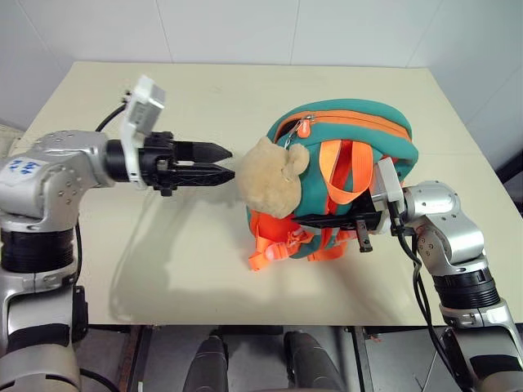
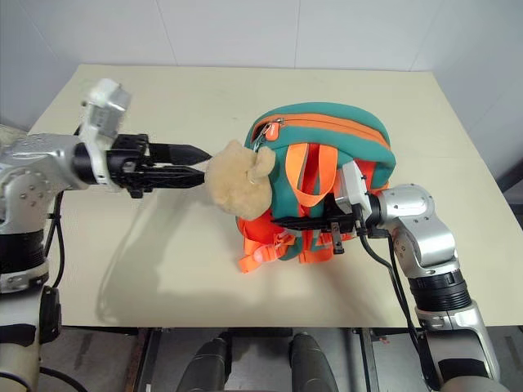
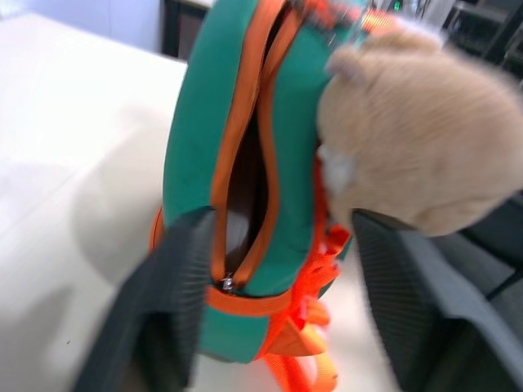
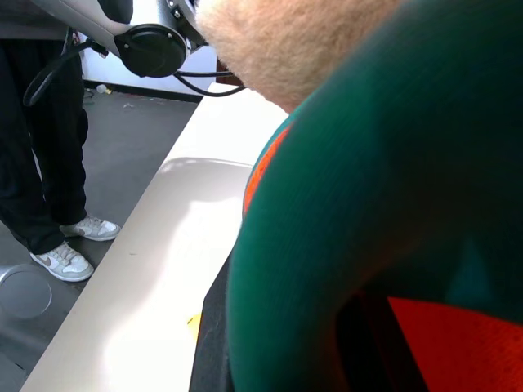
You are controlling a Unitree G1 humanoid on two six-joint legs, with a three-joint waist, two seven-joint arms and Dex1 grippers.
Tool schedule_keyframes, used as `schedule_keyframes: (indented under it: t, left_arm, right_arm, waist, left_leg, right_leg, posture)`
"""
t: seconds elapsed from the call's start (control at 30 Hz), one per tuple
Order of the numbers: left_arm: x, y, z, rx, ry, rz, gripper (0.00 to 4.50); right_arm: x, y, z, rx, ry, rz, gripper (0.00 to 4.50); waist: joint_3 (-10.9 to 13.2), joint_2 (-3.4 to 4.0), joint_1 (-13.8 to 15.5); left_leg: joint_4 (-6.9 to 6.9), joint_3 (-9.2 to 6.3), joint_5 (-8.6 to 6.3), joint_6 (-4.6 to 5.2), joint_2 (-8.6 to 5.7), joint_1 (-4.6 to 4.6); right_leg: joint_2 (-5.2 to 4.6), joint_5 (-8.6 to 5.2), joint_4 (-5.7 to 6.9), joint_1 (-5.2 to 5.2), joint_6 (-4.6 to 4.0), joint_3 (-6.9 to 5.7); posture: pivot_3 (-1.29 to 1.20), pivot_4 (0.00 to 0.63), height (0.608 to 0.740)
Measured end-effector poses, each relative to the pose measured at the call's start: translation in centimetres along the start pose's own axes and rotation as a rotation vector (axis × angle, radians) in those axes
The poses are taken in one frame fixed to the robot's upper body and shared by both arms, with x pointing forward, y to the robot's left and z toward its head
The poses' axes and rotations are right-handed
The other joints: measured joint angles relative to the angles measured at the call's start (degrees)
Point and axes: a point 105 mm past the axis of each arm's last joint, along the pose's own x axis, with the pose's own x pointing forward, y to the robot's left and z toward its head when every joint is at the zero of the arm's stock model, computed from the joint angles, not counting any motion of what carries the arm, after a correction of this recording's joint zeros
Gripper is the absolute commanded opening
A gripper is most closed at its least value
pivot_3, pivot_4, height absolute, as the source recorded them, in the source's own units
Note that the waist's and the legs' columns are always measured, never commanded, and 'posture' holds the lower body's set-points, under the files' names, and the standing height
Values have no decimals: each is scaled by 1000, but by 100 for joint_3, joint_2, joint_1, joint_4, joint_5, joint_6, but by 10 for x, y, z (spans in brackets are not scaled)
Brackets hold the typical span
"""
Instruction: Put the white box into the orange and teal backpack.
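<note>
The backpack is gripped by the clenched right end effector; the left end effector, released, is empty. The box is judged already inside.

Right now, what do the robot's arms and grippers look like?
Both arms are shiny silver metal with rounded joints and black bands. Each ends in a gripper, the left gripper with two black pointed fingers, the right gripper black too. A small white camera box sits on each wrist, black cables loop beside them, and the left arm has a blue-scribbled label.
</note>
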Motion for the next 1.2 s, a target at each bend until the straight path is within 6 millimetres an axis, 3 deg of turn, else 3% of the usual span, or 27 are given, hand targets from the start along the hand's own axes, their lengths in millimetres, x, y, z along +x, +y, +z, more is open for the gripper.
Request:
schedule_keyframes:
  t: [0.07,0.2,0.43,0.7,0.9,1.1,1.2]
  left_arm:
    - [-6,-4,7,-2,-53,-7,4472]
    - [-11,-19,21,37,-140,-54,4472]
    - [0,-37,21,24,-154,-146,4472]
    - [41,-33,-9,-45,-42,-216,4472]
    - [62,-32,-11,2,-15,-242,4472]
    - [67,-27,-11,-2,-15,-235,2780]
    - [66,-26,-9,2,-2,-232,2200]
  right_arm:
    - [0,0,0,0,0,0,0]
    - [0,0,0,9,-7,-5,0]
    - [-1,1,0,30,-18,-24,0]
    - [-1,0,0,30,-20,-32,0]
    - [-1,0,0,32,-20,-40,0]
    - [0,1,0,29,-21,-50,0]
    - [0,2,0,30,-21,-53,0]
  waist:
    - [0,0,-1]
    - [0,0,9]
    - [0,0,4]
    - [0,0,4]
    - [0,0,16]
    - [0,0,10]
    - [0,0,11]
  left_leg:
    - [1,0,0,0,0,0]
    - [1,0,0,0,0,-1]
    - [3,1,0,-1,0,0]
    - [5,2,0,-1,0,-1]
    - [3,2,0,-1,-1,-1]
    - [3,1,0,-1,0,-1]
    - [3,2,0,-1,-1,-2]
  right_leg:
    - [0,0,0,0,0,0]
    - [-1,0,-1,0,0,0]
    - [0,1,0,1,0,0]
    - [0,1,-5,2,0,2]
    - [0,0,-7,2,-1,2]
    - [1,1,-6,1,0,2]
    - [0,1,-7,2,0,2]
  posture:
    - [0,150,740]
    - [0,150,740]
    - [0,150,740]
    - [0,150,740]
    - [0,150,740]
    - [0,150,740]
    - [0,150,740]
